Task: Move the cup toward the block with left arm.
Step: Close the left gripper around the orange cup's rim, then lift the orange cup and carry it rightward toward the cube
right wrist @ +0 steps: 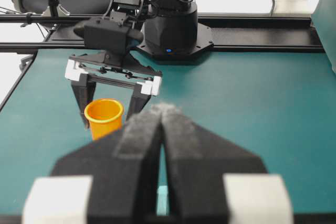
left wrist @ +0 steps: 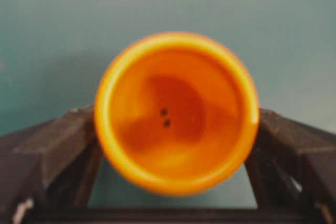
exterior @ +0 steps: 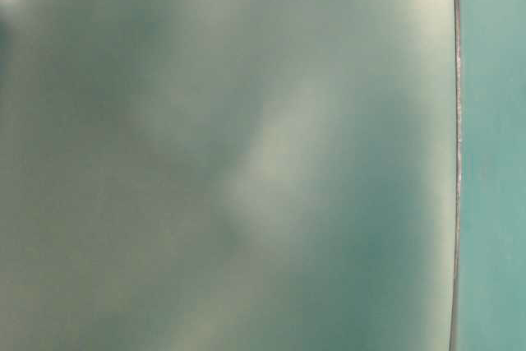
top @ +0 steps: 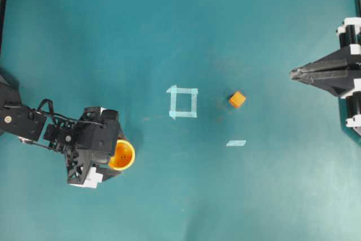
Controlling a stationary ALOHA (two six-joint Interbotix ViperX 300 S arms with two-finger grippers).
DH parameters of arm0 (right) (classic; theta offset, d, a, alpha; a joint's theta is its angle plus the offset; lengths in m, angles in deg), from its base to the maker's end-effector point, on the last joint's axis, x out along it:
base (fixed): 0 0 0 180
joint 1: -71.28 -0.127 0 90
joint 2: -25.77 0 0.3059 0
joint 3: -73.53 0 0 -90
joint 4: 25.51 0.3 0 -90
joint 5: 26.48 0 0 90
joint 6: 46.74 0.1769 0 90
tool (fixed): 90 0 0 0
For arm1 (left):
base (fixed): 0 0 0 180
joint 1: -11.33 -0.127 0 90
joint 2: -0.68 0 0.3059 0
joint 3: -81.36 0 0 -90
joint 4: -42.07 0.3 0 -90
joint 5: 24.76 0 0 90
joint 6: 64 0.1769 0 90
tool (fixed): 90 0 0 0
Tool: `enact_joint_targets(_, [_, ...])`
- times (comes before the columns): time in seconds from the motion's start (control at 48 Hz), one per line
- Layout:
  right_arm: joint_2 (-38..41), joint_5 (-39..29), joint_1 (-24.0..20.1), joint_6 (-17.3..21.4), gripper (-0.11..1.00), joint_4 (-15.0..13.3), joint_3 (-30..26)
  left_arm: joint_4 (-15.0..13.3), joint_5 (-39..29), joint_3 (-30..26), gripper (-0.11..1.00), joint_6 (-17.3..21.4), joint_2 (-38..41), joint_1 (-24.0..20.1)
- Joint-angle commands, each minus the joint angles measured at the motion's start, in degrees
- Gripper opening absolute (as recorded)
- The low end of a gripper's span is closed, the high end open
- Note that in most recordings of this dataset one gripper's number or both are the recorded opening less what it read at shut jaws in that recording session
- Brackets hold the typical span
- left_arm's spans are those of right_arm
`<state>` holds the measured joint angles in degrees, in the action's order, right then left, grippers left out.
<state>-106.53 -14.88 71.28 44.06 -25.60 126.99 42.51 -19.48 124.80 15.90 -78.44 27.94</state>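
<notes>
Orange plastic, thin-walled and surely light: the cup point(top: 122, 155) stands upright near the left edge of the green table point(top: 254, 196), well apart from the block point(top: 237, 99). The left gripper point(right wrist: 109, 113) is spread wide, one finger on each side of the cup, not pressing. I think a gentle hold on the middle wall is best, since the smooth surface may slip. The right gripper point(right wrist: 161, 121) is pressed together, empty.

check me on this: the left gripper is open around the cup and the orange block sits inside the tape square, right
Not quite. The left gripper is open around the cup, but the block sits outside the tape square, on its far side from the cup. The overhead view shows it.
</notes>
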Motion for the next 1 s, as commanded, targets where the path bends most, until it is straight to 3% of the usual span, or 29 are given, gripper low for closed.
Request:
enact_joint_targets(0.0, [0.18,0.18,-0.09,0.09,0.00,0.18,-1.67,0.00,-3.16,-0.88,0.84,0.00,-0.88,0.18])
enact_joint_targets(0.375, [0.18,-0.70,0.00,0.09,0.00,0.18,-1.76,0.09,-0.88,-3.43,0.50,-0.09,-0.62,0.70])
enact_joint_targets(0.563, [0.26,-0.70,0.00,0.09,0.00,0.18,-1.76,0.09,-0.62,-3.60,0.60,-0.26,-0.35,0.97])
enact_joint_targets(0.75, [0.26,-0.70,-0.09,0.09,0.00,0.18,-1.76,0.09,-0.35,-3.69,0.84,-0.26,-0.35,0.97])
enact_joint_targets(0.98, [0.18,-1.49,0.00,0.00,0.00,0.09,-1.76,0.09,0.53,-4.83,0.86,-0.26,0.53,0.97])
